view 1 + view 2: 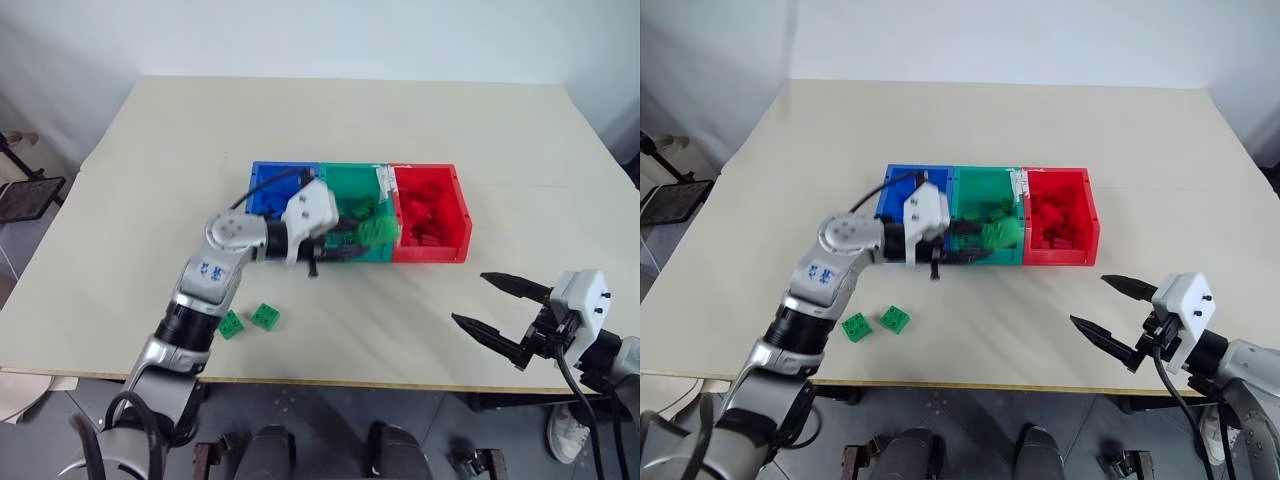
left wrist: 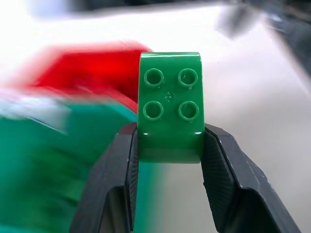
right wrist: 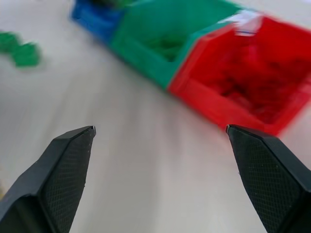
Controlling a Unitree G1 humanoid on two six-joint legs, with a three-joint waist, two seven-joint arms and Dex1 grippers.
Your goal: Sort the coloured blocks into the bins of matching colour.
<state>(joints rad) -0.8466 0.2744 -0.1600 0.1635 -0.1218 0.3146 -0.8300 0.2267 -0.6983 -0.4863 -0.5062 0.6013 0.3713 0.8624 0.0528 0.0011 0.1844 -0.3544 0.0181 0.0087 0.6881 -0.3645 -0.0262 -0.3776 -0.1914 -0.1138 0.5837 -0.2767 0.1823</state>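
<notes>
Left eye view: the bins sit mid-table in a row, blue bin (image 1: 268, 187) at 9 o'clock of the green bin (image 1: 345, 183), red bin (image 1: 430, 212) at 3 o'clock of it. The left gripper (image 1: 350, 238) hangs at the green bin's near wall, pinching a green block (image 1: 378, 232) over the bin's front edge, not yet released. Green bin already holds some green pcs, red bin some red ones. Two loose green blocks (image 1: 249, 320) lie on the table (image 1: 130, 200) at approx 7 o'clock of the bins, just beside each other.

Right eye view: the right gripper (image 1: 1110, 310) hovers near the table's front edge, at 5 o'clock of the red bin, fingers spread wide, nothing btwn them.

Left wrist view: the 4-stud block is clamped btwn both black pads (image 2: 217, 160), red and green bins blurred behind.

Right wrist view: fingertips (image 3: 77, 141) wide apart, empty; bins ahead.

Judgement: late stage. One block abt to be dropped, two left on the table.
</notes>
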